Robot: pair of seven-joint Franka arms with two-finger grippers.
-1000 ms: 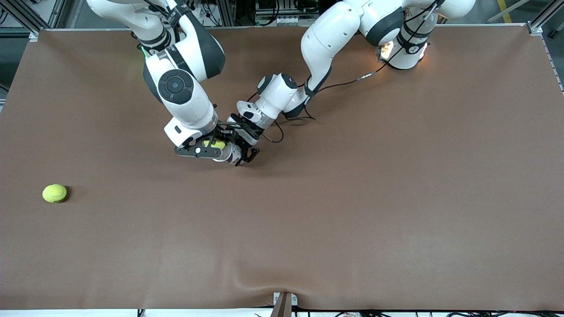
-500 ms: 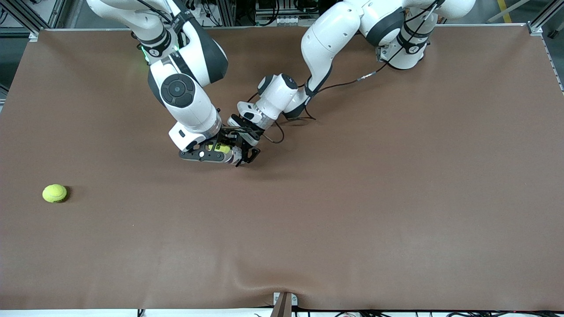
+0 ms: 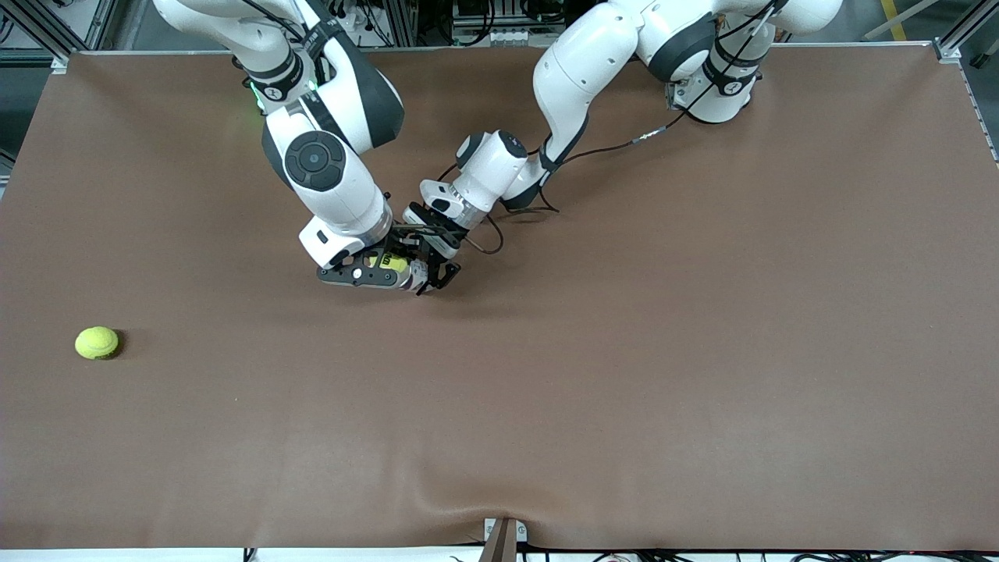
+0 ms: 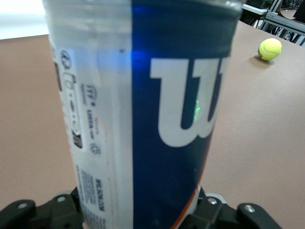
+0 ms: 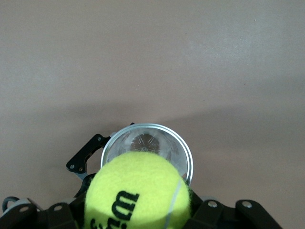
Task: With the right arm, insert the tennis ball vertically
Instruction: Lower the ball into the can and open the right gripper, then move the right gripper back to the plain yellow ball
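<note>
My right gripper (image 3: pixel 381 270) is shut on a yellow tennis ball (image 3: pixel 388 262) and holds it just above the open mouth of a clear tennis can (image 3: pixel 414 275). In the right wrist view the ball (image 5: pixel 138 188) sits between the right gripper's (image 5: pixel 138 212) jaws, partly covering the can's round metal rim (image 5: pixel 184 153). My left gripper (image 3: pixel 434 270) is shut on the can and holds it upright on the table. In the left wrist view the can (image 4: pixel 143 95), with a blue label, fills the frame between the left gripper's (image 4: pixel 138 212) jaws.
A second tennis ball (image 3: pixel 97 343) lies on the brown table mat (image 3: pixel 624 351) toward the right arm's end, nearer the front camera; it also shows in the left wrist view (image 4: pixel 269 49). A cable (image 3: pixel 492 238) loops beside the left wrist.
My right gripper has shifted a little with the ball toward the can, now closer over its mouth. The left gripper and the can have stayed still.
</note>
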